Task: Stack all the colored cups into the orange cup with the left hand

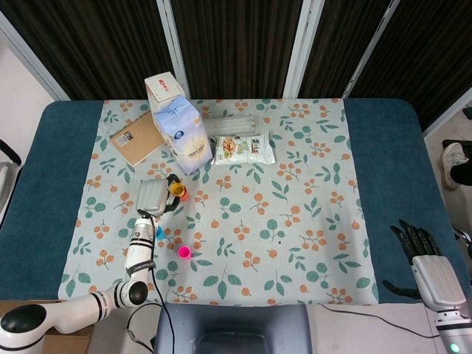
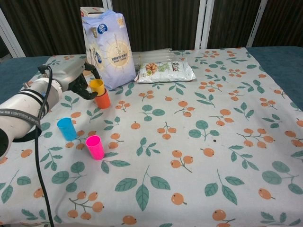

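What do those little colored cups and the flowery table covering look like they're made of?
The pink cup, blue cup, yellow cup and orange cup look like smooth, opaque plastic in bright uniform colors. The tablecloth seems matte printed fabric, though coated vinyl is possible.

My left hand [image 2: 75,78] sits left of one cup nested in another cup [image 2: 102,100], before the flour bag [image 2: 110,47]. Two more cups [image 2: 66,128] stand nearer me, beside each other.

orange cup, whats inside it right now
The yellow cup sits nested in the orange cup, its upper part sticking out. The left hand is at it. Its lower part and the orange cup's bottom are covered.
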